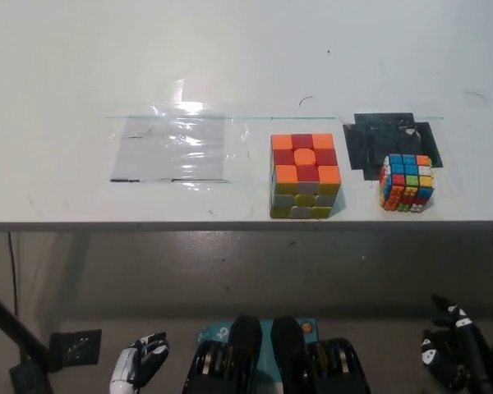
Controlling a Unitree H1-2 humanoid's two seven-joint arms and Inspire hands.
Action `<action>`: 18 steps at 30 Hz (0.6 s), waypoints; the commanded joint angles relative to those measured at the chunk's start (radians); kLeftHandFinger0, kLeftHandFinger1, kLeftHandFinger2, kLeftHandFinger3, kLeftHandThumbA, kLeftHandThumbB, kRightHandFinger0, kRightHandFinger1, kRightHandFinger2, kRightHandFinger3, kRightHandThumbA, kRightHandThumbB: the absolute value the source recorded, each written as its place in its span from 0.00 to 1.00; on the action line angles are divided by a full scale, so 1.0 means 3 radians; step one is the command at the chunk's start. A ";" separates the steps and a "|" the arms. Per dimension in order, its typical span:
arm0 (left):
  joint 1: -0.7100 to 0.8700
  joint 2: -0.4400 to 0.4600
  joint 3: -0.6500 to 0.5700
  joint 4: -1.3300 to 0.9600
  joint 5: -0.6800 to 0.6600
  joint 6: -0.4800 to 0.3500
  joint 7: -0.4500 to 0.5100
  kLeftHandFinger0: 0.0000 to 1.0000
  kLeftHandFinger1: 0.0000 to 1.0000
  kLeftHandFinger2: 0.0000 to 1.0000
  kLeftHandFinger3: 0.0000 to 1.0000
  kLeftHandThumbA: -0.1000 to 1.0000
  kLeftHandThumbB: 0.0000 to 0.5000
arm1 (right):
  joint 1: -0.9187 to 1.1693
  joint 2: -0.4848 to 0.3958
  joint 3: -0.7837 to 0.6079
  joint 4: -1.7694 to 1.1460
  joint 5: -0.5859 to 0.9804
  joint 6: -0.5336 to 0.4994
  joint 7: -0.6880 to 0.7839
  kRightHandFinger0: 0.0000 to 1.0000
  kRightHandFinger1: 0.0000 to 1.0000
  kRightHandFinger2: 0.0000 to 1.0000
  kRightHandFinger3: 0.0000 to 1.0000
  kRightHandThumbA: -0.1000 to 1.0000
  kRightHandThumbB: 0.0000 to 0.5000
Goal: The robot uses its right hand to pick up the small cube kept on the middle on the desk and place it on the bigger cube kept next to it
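The small cube (407,182) sits near the desk's (66,66) front edge, in front of a black patch, just right of the bigger cube (305,176). It looks light, rigid and slick-faced, so opposite flat sides seem the best hold. The right hand (450,355) hangs low, empty, fingers loosely curled; the left hand (140,365) rests low too, also empty.

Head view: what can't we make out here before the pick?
- Small cube: far and underside faces hidden by its own body; stickers too small to read.
- Bigger cube: back and side faces hidden from this steep angle.
- Right hand: cut by the bottom right edge, finger state unclear.
- Left hand: resting low, cut by the bottom edge, finger state unclear.
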 commanded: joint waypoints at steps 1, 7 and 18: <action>-0.0086 0.0030 -0.0005 -0.0016 0.0025 -0.0178 0.0068 0.89 0.81 0.80 0.71 0.55 0.22 | 0.0045 -0.0161 -0.0191 -0.0347 0.0476 0.0212 0.0412 0.60 0.67 0.86 1.00 0.42 0.33; -0.0082 0.0013 0.0041 -0.0034 -0.0027 -0.0125 0.0073 0.86 0.77 0.75 0.65 0.52 0.25 | 0.0097 -0.0371 -0.0572 -0.0927 0.0822 0.0733 0.0638 0.58 0.75 1.00 1.00 0.47 0.42; -0.0046 0.0044 0.0001 -0.0001 0.0011 -0.0221 0.0050 0.90 0.83 0.83 0.76 0.56 0.21 | 0.0059 -0.0609 -0.0903 -0.1696 0.1201 0.0930 0.0848 0.41 0.56 0.89 1.00 0.46 0.45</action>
